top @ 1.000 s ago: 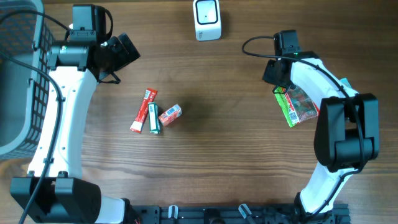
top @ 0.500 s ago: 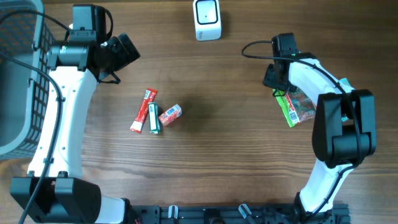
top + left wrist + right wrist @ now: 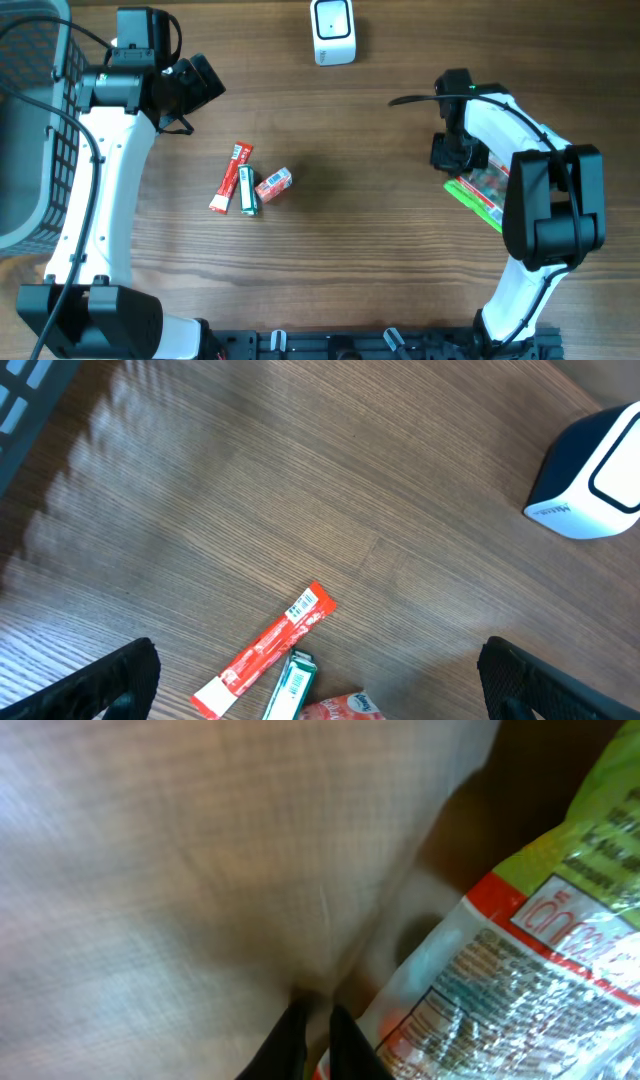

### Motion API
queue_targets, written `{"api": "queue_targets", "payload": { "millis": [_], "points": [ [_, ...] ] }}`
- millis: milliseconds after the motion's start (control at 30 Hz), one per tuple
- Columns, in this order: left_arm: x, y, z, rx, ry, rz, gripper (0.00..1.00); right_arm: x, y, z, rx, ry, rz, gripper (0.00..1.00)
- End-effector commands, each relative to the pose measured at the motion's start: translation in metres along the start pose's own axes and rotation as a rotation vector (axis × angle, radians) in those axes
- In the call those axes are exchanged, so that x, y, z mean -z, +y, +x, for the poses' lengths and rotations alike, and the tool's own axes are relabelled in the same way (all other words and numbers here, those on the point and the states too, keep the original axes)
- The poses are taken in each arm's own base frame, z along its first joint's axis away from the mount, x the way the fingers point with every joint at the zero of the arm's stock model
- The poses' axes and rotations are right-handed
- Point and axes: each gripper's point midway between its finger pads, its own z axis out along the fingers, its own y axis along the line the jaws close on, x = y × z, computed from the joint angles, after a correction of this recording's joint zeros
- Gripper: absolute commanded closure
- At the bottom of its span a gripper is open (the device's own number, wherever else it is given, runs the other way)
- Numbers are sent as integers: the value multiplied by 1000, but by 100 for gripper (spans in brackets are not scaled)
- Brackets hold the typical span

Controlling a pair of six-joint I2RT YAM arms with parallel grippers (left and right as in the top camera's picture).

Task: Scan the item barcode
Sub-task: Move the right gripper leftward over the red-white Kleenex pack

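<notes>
You are pinching the snack packet [image 3: 520, 980] at the tips of the narrowed right gripper [image 3: 318, 1040], likely for scanning, left gripper [image 3: 318, 678] idling wide

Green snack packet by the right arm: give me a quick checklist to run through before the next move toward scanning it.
1. Right gripper closed: ok, its fingers stand together at the packet's edge.
2. Green snack packet actually gripped: cannot tell, the right wrist view is blurred.
3. Barcode facing out: cannot tell, no barcode can be made out on it.
4. Way to the scanner: ok, no item lies between it and the packet.
5. Left gripper out of the way: ok, open and far off on the other side, near the small items.
</notes>
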Motion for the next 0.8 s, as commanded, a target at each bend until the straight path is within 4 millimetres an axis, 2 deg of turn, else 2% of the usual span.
{"api": "queue_targets", "payload": {
  "millis": [0, 200, 233, 300, 367, 400, 567, 667, 733, 767],
  "points": [
    [0, 3, -1, 0, -4, -4, 0, -10, -4, 20, 38, 84, 19, 88],
    [0, 2, -1, 0, -3, -3, 0, -8, -10, 36, 105, 150, 38, 87],
    [0, 2, -1, 0, -3, -3, 0, -7, -10, 36, 105, 152, 38, 82],
    [0, 2, -1, 0, -3, -3, 0, -7, -2, 38, 103, 163, -8, 82],
    [0, 3, -1, 0, -4, -4, 0, -5, 26, 40, 169, 176, -174, 95],
    [0, 2, -1, 0, -3, -3, 0, 0, 44, 43, 226, 181, -282, 95],
    [0, 2, -1, 0, -3, -3, 0, 38, 127, 62, 475, 144, -694, 84],
    [0, 3, -1, 0, -4, -4, 0, 57, 175, 77, 523, 127, -799, 77],
    [0, 2, -1, 0, -3, -3, 0, 63, 202, 85, 483, 131, -795, 77],
    [0, 3, -1, 0, -4, -4, 0, 67, 222, 92, 455, 127, -799, 78]
  ]
}}
